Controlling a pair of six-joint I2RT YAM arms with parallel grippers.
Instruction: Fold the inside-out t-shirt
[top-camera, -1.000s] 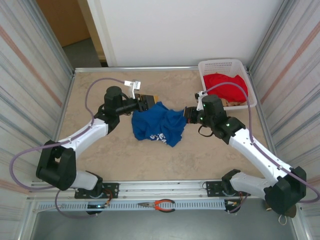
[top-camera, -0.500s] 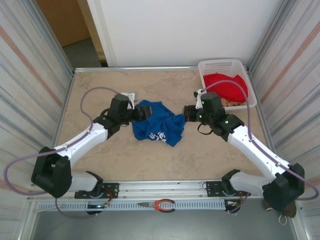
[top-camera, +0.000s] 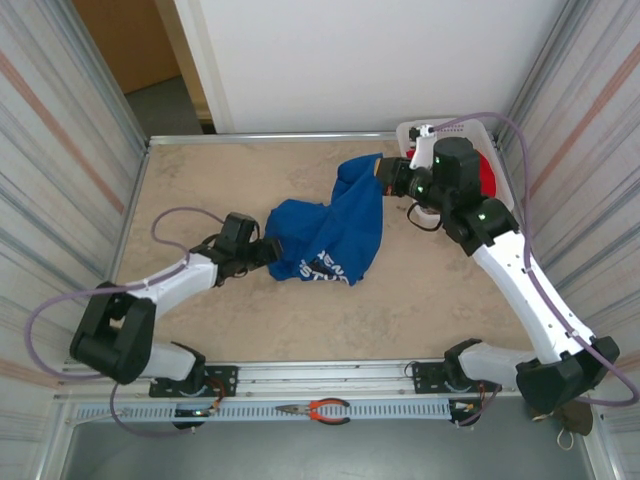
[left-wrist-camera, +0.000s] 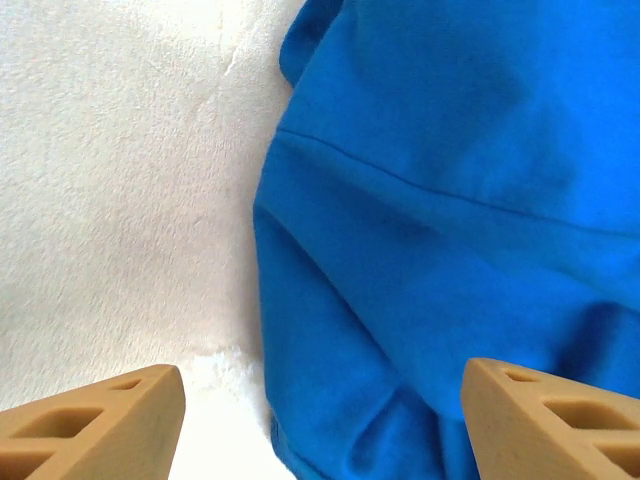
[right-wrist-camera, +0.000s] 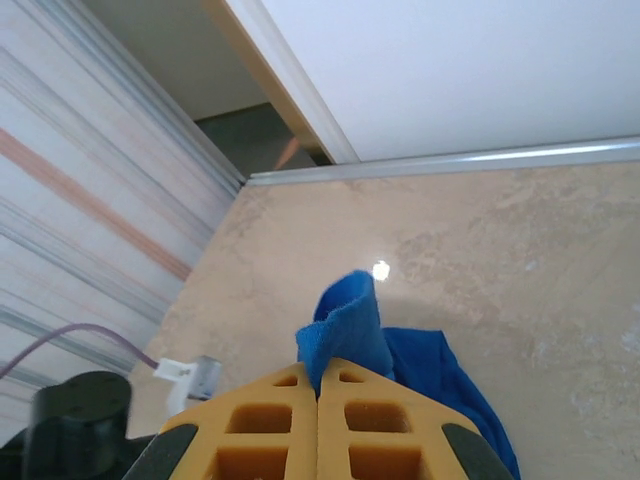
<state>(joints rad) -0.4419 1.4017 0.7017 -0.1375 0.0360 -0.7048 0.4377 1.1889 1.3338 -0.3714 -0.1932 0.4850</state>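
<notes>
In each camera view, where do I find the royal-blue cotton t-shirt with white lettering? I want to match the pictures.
Top external: the royal-blue cotton t-shirt lies mid-table, one corner raised toward the white plastic basket.
Left wrist: it covers the right half, beyond the open left fingers.
Right wrist: a blue fold at bottom centre, pinched by the right fingers.
Shared landmark: the beige marbled tabletop.

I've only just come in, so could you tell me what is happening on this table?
Two robot arms are handling a blue t-shirt on the table. The right gripper is shut on one edge and holds it raised near the white basket with the red garment. The left gripper is open, low at the shirt's left edge, gripping nothing. The shirt is bunched, not yet folded.
</notes>
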